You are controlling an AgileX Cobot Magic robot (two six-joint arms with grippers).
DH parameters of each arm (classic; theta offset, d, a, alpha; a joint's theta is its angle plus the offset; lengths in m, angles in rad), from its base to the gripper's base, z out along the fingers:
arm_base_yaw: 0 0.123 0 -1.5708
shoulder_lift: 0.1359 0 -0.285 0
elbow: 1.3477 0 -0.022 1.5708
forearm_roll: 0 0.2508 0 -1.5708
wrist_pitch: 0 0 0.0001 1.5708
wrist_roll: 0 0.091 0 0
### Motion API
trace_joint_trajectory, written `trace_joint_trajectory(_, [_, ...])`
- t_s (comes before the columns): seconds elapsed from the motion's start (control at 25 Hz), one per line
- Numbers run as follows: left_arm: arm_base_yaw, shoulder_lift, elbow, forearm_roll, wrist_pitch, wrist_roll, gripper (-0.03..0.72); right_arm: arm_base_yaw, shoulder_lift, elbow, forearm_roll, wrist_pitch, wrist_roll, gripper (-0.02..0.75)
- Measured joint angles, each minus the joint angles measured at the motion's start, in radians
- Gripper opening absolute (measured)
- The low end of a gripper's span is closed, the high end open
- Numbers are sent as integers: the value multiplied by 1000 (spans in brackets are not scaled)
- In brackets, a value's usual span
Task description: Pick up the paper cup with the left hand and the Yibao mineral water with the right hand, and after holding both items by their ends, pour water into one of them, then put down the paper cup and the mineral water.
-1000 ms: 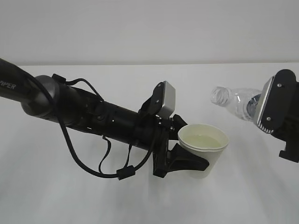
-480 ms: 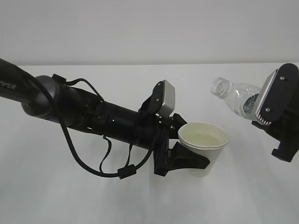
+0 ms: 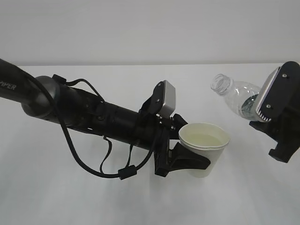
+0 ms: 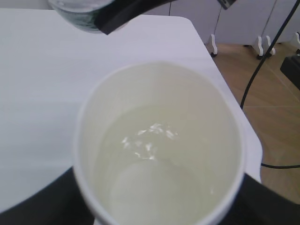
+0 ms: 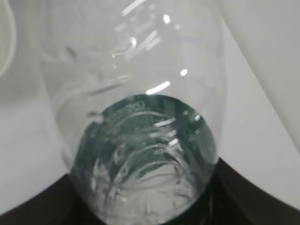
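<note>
My left gripper (image 3: 190, 161) is shut on the white paper cup (image 3: 205, 149), holding it upright just above the table. Water lies in the cup (image 4: 159, 154), seen from above in the left wrist view. My right gripper (image 3: 262, 117) is shut on the Yibao mineral water bottle (image 3: 233, 97), clear with a green label, held in the air to the right of the cup. The bottle is tilted, its open neck pointing up and left. In the right wrist view the bottle (image 5: 136, 108) fills the frame between the black fingers (image 5: 33, 206).
The white table (image 3: 93, 201) runs under both arms. Its right edge and corner show in the left wrist view (image 4: 206, 42), with a wooden floor and black cables beyond. A pale wall stands behind.
The right gripper has tipped the bottle back from near-horizontal, so its neck rose and points more upward. The left gripper and the cup have stayed still.
</note>
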Motion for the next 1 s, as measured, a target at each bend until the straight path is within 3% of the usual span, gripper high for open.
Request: trace_joint_trajectory(1.0, [0, 0, 0, 0, 0, 0, 477, 0, 0, -13, -10, 0, 4, 429])
